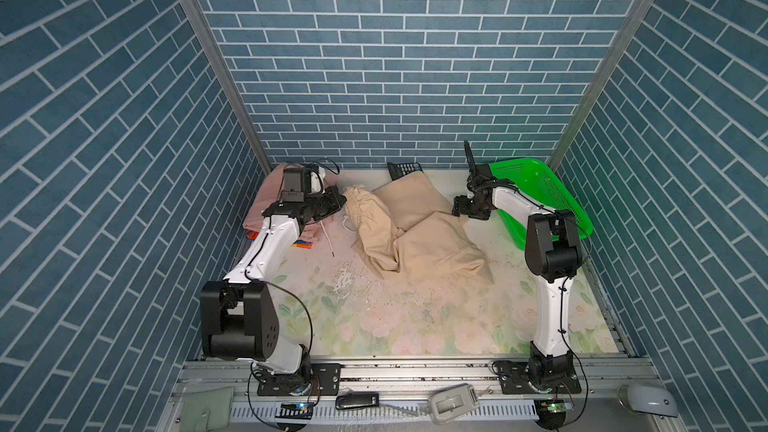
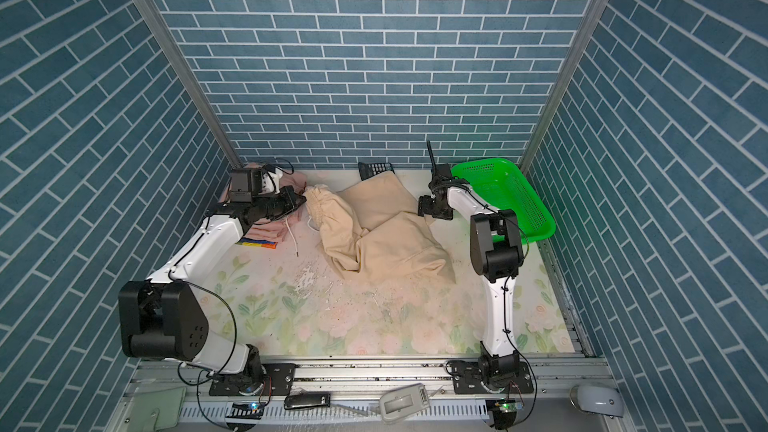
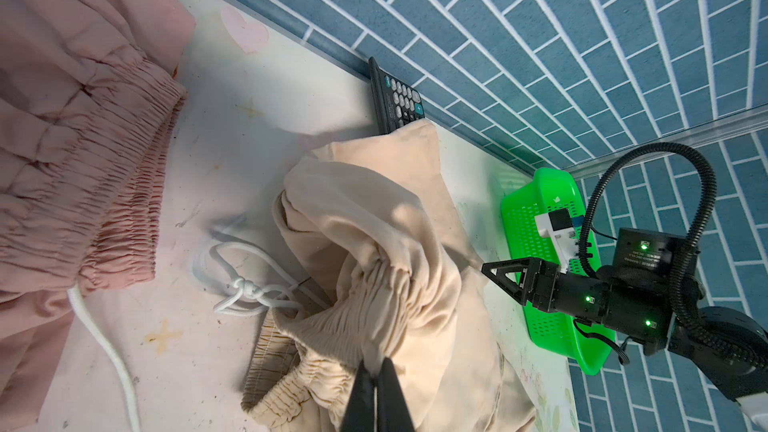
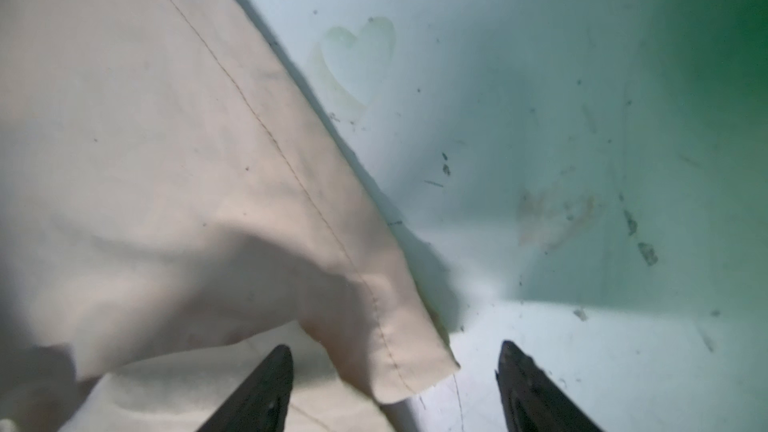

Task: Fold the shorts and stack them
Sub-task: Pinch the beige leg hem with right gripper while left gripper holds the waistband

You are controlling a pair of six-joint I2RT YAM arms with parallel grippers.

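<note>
entry: beige shorts (image 1: 419, 243), crumpled across the far middle of the bench (image 1: 415, 317) (floral cover, scuffed), with the gathered waistband bunched toward the left and two legs spread toward the right. left end effector (image 3: 376, 371): closed tight on the beige waistband, with the fabric pinched between its fingers. right end effector (image 4: 395, 363): jaws apart, low over the bench at the hem corner of one beige leg; that corner lies between the fingers, unpinched. white knotted drawstring (image 3: 249, 288): trails from the beige waistband onto the bench. pink shorts (image 3: 83, 139): far left corner, partly under the left arm, just beside the beige pair, with their own white cord (image 3: 104, 338) running out over the bench. striped shorts (image 1: 301, 245): only a bright edge shows, under the pink pair. green basket (image 1: 540, 189): far right corner, behind the right arm. black calculator (image 3: 399, 97): leaning on the back wall, its lower end covered by a beige leg.
</note>
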